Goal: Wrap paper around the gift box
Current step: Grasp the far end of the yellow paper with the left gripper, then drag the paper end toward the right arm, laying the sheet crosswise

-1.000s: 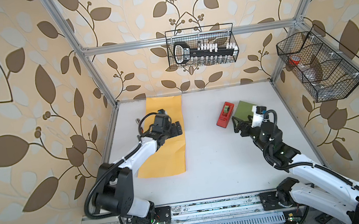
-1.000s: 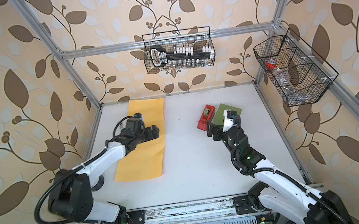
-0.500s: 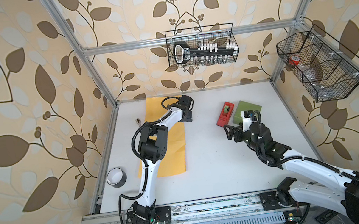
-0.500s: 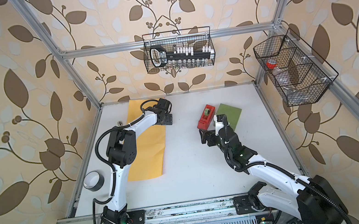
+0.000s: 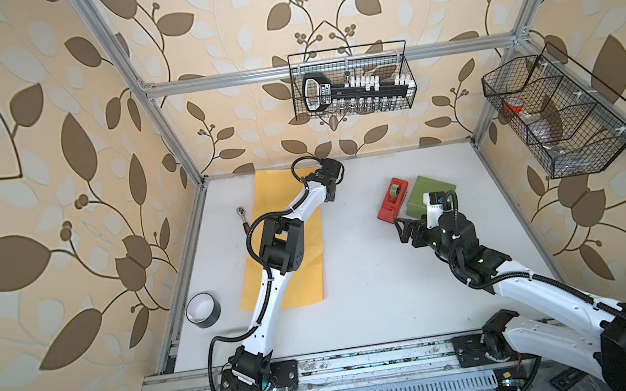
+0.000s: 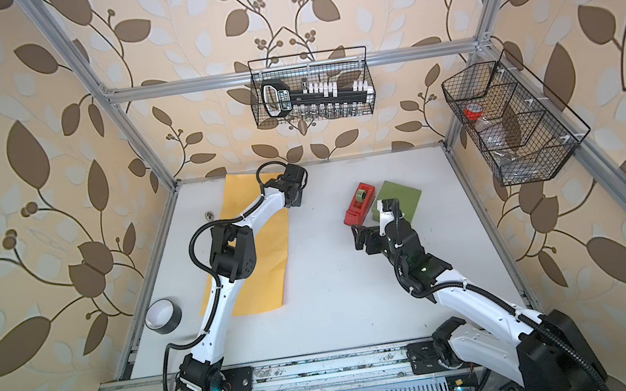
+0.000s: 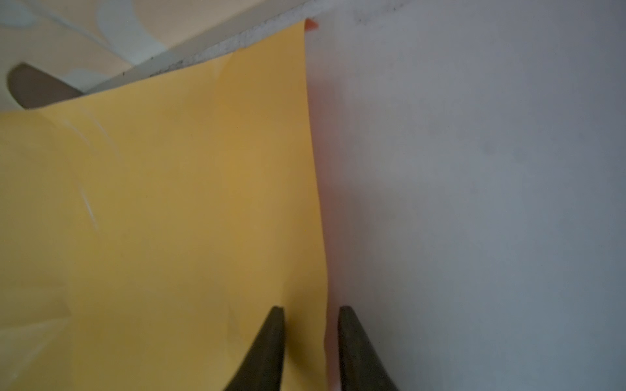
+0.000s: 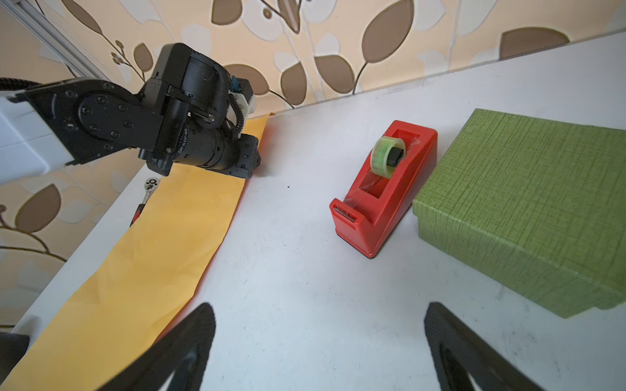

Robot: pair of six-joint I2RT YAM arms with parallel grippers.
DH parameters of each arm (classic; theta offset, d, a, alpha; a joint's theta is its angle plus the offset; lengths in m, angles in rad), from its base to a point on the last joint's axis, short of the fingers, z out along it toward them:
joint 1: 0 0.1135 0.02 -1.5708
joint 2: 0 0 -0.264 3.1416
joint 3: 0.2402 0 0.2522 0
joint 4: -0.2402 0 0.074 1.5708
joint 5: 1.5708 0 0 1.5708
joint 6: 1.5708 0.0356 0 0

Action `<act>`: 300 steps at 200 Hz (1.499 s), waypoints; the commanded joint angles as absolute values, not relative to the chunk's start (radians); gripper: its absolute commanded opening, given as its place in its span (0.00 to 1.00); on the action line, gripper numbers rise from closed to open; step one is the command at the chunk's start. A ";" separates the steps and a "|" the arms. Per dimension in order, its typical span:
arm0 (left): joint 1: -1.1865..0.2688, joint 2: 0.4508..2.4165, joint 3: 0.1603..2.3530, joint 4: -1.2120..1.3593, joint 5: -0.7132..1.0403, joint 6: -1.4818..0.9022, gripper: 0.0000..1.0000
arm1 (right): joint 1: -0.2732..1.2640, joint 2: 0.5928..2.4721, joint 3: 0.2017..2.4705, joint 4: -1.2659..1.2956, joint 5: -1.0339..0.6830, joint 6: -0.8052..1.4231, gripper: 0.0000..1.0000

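We are barely starting: the left gripper (image 7: pixel 310 313) is straddling an edge of the paper (image 7: pixel 169 203), jaws close but whether pinching we cannot tell, the right gripper (image 8: pixel 318 309) is hovering spread and empty, and the gift box (image 8: pixel 525 203) is sitting bare beside the tape dispenser (image 8: pixel 379 210), well apart from the sheet.

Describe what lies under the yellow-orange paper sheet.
The paper lies on the white table. A ratchet seems to slip its red handle under the edge. Anything else beneath is covered.

The white left arm (image 5: pixel 265 308) hid much of the large yellow-orange paper sheet (image 5: pixel 273 194); the flat olive-green box (image 8: pixel 525 203) ran past the right wrist view's edge; whether the left gripper (image 7: pixel 311 309) gripped the sheet was unclear.
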State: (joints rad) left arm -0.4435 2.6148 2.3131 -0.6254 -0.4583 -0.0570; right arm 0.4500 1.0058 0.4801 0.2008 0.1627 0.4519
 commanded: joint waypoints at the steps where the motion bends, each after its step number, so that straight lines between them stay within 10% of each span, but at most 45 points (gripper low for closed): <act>1: -0.437 2.605 2.361 -0.637 -0.498 -0.014 0.16 | 0.444 0.973 0.459 0.167 0.153 0.443 0.98; 22: -0.444 2.541 2.314 -0.635 -0.462 0.002 0.00 | 0.425 0.965 0.457 0.158 0.135 0.429 0.98; 96: -0.622 1.907 1.450 -0.283 -0.357 0.019 0.00 | 0.092 0.934 0.588 -0.045 -0.141 0.454 0.98; 182: -1.035 1.481 0.958 -0.164 -0.146 0.337 0.00 | -0.041 0.956 0.724 -0.149 -0.147 0.526 0.97; 300: -1.211 1.741 1.183 -0.348 0.074 0.656 0.00 | -0.101 1.048 0.818 -0.219 -0.207 0.493 0.96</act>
